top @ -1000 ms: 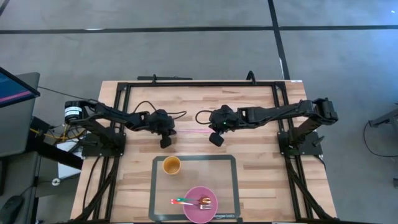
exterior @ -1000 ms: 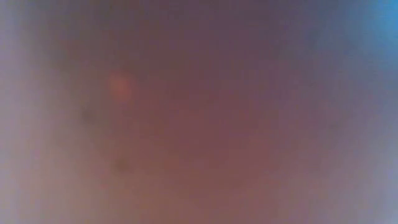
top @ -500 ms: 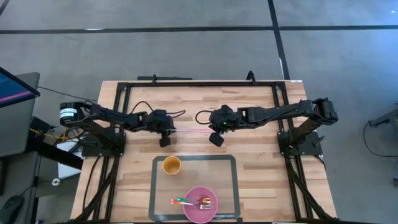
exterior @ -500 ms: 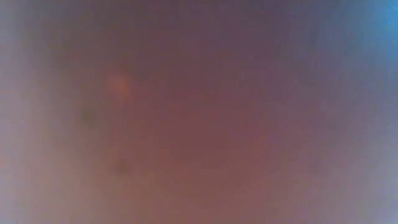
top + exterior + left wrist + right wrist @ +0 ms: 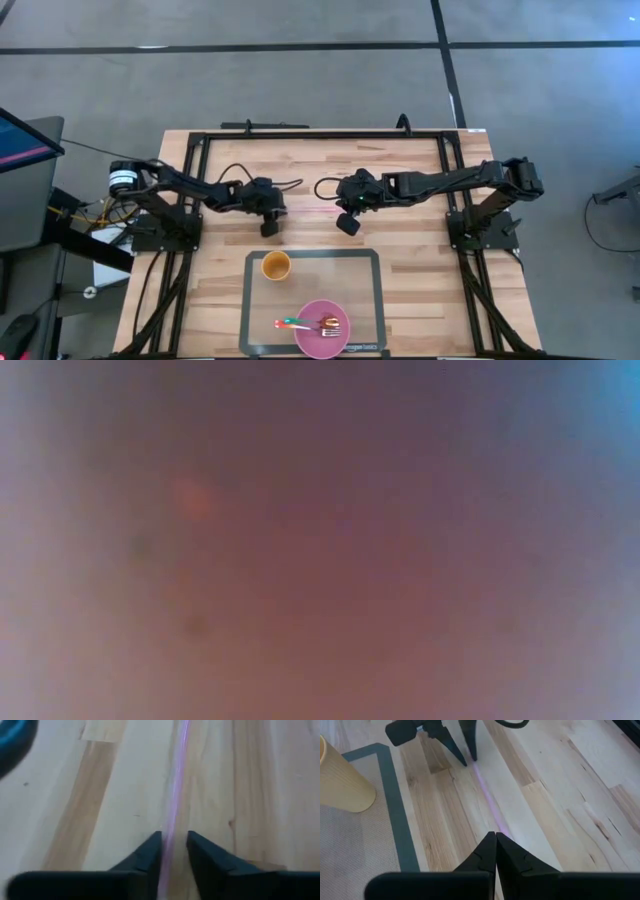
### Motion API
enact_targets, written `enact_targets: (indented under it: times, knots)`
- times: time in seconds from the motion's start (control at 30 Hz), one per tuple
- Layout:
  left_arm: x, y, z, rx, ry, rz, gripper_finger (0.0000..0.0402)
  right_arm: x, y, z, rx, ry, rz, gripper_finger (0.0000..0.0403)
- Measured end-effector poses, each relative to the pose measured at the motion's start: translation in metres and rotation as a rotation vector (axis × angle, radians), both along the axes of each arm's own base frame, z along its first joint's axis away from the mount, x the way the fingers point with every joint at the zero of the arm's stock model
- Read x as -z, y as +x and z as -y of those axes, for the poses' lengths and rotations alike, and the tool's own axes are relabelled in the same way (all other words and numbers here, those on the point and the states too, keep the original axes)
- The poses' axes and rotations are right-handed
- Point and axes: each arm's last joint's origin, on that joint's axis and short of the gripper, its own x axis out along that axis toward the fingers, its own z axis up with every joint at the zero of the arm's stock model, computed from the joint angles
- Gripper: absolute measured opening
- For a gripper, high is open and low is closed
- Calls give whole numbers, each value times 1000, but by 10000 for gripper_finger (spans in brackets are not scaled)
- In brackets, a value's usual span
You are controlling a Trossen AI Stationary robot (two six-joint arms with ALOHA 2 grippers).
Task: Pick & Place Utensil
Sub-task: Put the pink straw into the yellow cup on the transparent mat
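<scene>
A thin pink utensil (image 5: 312, 210) lies flat on the wooden table between my two grippers, running left to right. My left gripper (image 5: 173, 840) points down at its left end, open, one fingertip on each side of the pink utensil (image 5: 176, 780). My right gripper (image 5: 495, 837) is shut, with its tips at the right end of the utensil (image 5: 487, 795). In the right wrist view, my left gripper (image 5: 467, 757) shows standing over the utensil's far end. The low view shows only blur. My right gripper's shut fingertips (image 5: 490, 842) stand over the table at the utensil's right end (image 5: 501, 826). Whether they touch it, I cannot tell.
Near the front edge lies a grey mat (image 5: 375, 300). On it stand a yellow cup (image 5: 276, 266) and a pink plate (image 5: 310, 343) holding a fork and a coloured utensil. A black frame (image 5: 320, 133) borders the table.
The rear part of my left arm has swung a little. Its gripper stays at the utensil's left end.
</scene>
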Motion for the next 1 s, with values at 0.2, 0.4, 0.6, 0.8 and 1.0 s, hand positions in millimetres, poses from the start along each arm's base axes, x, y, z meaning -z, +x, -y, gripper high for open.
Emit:
enact_targets:
  times: [0.2,0.4,0.6,0.8,1.0]
  knots:
    - [-8,-3,1,5,-3,25,11,0,0,0,0,0,0,0]
    - [-35,-12,2,-35,24,141,5,-5,-2,-10,-51,-22,13,0]
    - [-70,-24,13,-17,39,313,4,-45,-22,-34,-138,-53,163,0]
    - [-103,-42,32,2,82,493,4,-78,-53,-67,-180,-235,280,0]
    - [-132,-67,52,68,77,681,3,-50,-69,-89,-167,-322,398,0]
